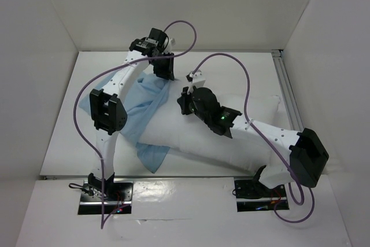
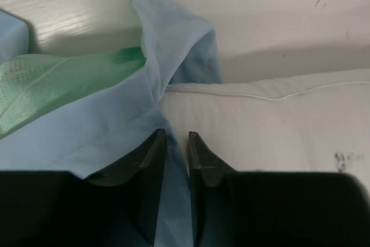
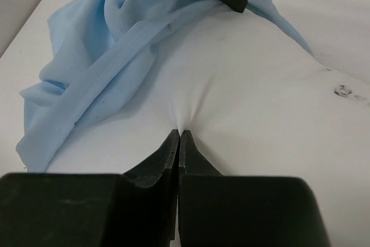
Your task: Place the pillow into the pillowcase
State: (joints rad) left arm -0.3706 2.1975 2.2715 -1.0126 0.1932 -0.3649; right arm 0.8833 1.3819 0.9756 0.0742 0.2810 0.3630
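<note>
The right gripper sits on top of the pillow with its fingers pressed together, nipping a small fold of the white cover. Fine creases fan out from the fingertips. Ahead of it and off to its left the pillowcase lies bunched, light blue, lapping over the pillow's end.

Straight ahead of those fingers, the left gripper hangs over the pillow's far edge. Its two fingers stand a narrow gap apart, astride the blue hem of the pillowcase. In its wrist view, blue cloth lies under the left finger and bare white pillow under the right one, with a strip of blue running up the gap. I cannot tell whether they bite the cloth. Beyond the left finger the pillowcase gapes a little, showing a shiny green inside. The pale table lies just past the fingertips.
</note>
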